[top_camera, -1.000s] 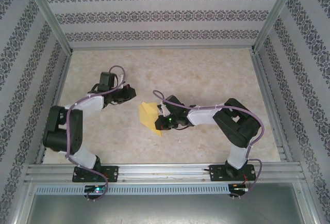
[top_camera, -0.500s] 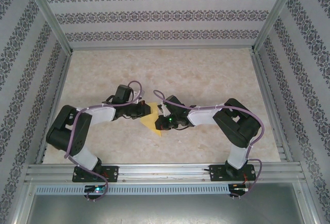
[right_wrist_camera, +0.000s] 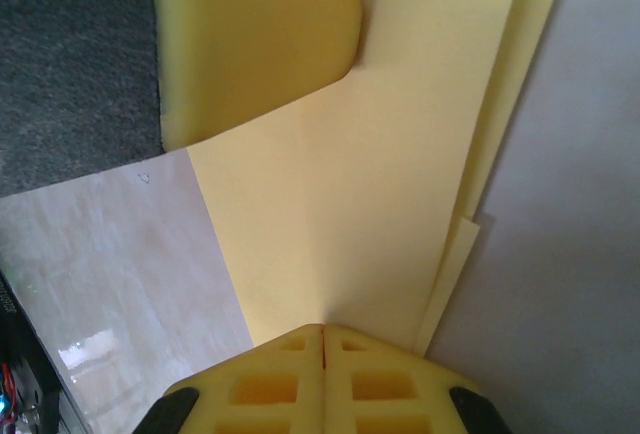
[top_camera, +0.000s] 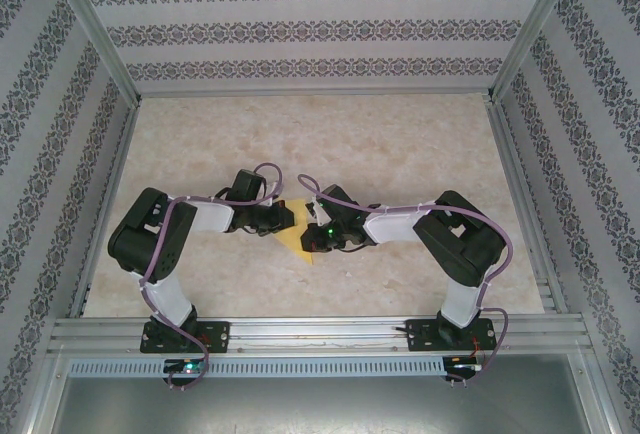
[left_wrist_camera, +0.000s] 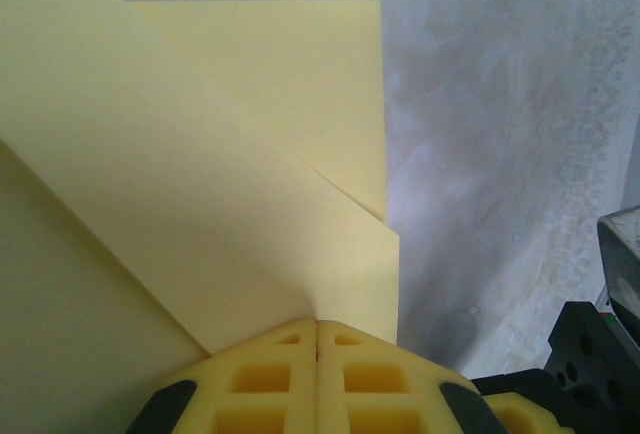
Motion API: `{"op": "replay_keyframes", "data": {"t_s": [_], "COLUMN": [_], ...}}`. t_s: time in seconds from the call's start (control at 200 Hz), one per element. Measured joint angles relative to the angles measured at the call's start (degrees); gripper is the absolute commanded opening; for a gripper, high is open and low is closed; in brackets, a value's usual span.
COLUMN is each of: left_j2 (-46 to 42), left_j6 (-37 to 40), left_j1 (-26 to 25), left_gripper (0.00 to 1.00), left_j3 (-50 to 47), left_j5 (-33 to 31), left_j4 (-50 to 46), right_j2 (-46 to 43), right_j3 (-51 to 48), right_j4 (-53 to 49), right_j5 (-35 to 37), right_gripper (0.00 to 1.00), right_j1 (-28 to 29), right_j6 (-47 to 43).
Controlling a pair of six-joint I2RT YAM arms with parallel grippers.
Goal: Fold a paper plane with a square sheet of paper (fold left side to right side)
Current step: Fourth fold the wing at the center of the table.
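Thin yellow part-folded paper sheet (top_camera: 293, 238) lies mid-bench (top_camera: 400, 144); left jaws and right jaws both fully closed, tips down on it; light, floppy, creases easily; I'd pinch a free edge.

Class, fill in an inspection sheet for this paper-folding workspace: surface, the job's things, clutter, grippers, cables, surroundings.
Surface: pale marble-patterned table, flat.
Job's things: folded yellow square sheet of paper lying at the table's centre, layered edges showing.
Clutter: nothing seen.
Grippers: left gripper shut, tips down on the paper; right gripper shut, tips on the paper from the opposite side.
Cables: purple cables looped along both arms.
Surroundings: patterned wallpaper walls; aluminium frame rail at the near edge.
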Motion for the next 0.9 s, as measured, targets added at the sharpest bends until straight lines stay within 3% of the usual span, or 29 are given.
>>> {"op": "replay_keyframes", "data": {"t_s": [0.31, 0.54, 0.899], "left_j2": [-0.7, -1.0, -1.0], "left_j6": [0.0, 0.0, 0.0], "left_j1": [-1.0, -1.4, -1.4], "left_gripper": [0.00, 0.00, 0.00], "left_j3": [-0.4, -0.5, -0.5], "left_j5": [-2.3, -3.3, -3.3], "left_j4": [0.2, 0.2, 0.1], "right_j2": [-1.1, -4.6, -1.0], "right_j3": [2.8, 0.5, -0.1], "right_j4": [-5.9, -0.3, 4.9], "right_j5": [-1.9, -4.8, -4.6], "right_gripper": [0.00, 0.00, 0.00], "right_j1": [-1.1, -1.5, -1.4], "right_j6": [0.2, 3.8, 6.7]}}
